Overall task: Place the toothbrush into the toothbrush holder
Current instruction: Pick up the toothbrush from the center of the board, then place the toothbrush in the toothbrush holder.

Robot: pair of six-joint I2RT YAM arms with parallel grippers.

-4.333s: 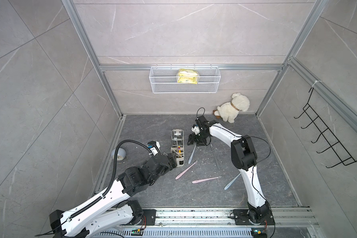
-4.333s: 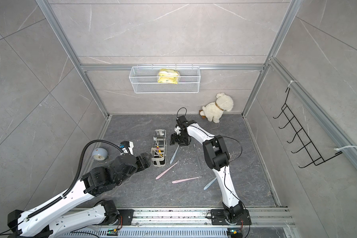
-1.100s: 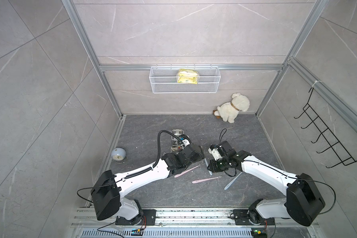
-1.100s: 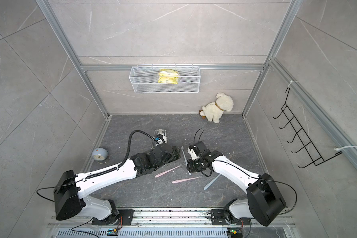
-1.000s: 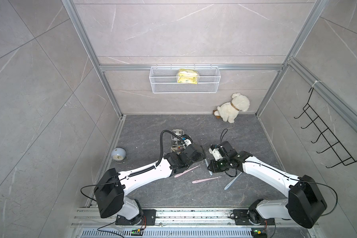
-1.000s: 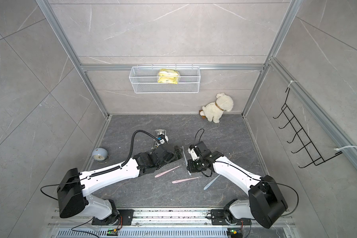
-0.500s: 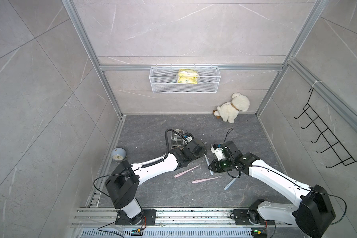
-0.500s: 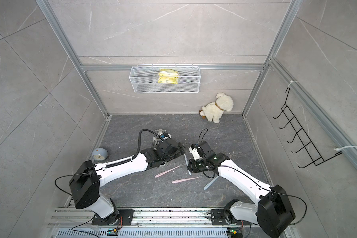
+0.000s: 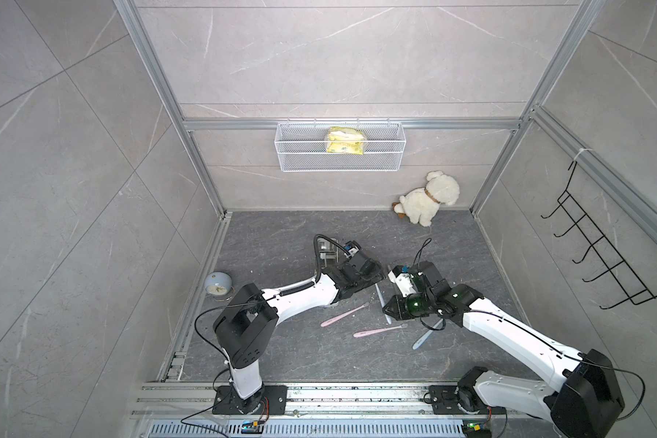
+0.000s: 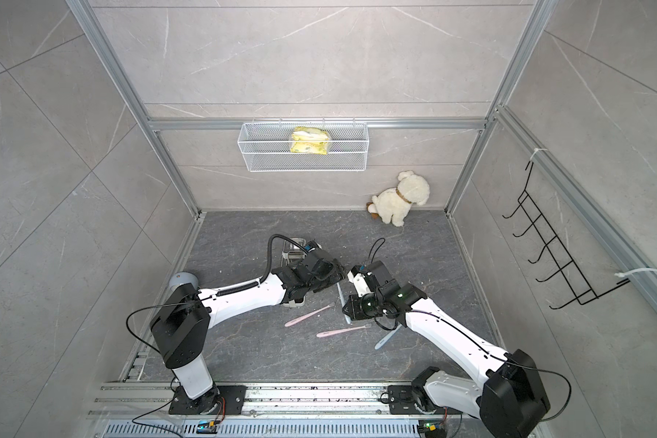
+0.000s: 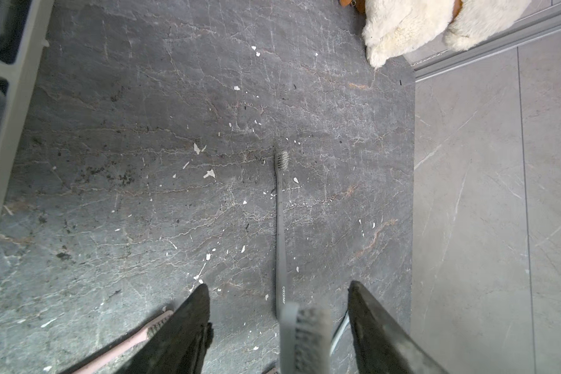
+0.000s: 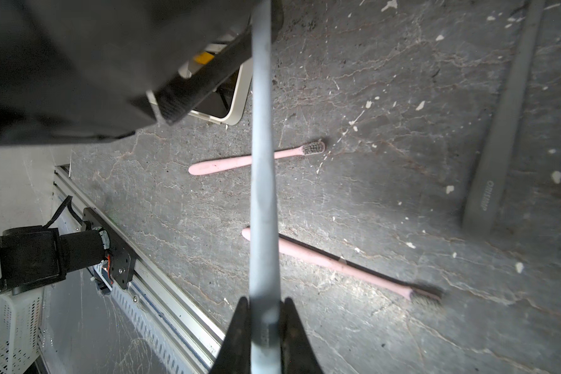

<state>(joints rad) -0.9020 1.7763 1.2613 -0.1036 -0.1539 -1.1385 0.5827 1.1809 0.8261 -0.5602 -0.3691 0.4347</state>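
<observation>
Stone surface [image 12: 370, 194] beside toothbrush holder [image 12: 238, 103]: toothbrush [image 12: 261, 162] handle clamped in right jaws, long axis pointing into open left jaws flanking bristle head; left arm nearer holder.

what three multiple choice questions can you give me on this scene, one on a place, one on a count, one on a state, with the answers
1. Where is the cream plush dog?
A. between the arms
B. on the floor by the back wall
C. at the front edge

2. How many pink plastic toothbrushes lie on the dark stone floor?
A. two
B. one
C. four

3. What is the right pincer doing?
A. open over bare floor
B. out of sight
C. shut on the pale blue plastic toothbrush

Answers:
1 B, it sits near the far right corner.
2 A, two show in both top views.
3 C, the right wrist view shows the handle clamped.
</observation>
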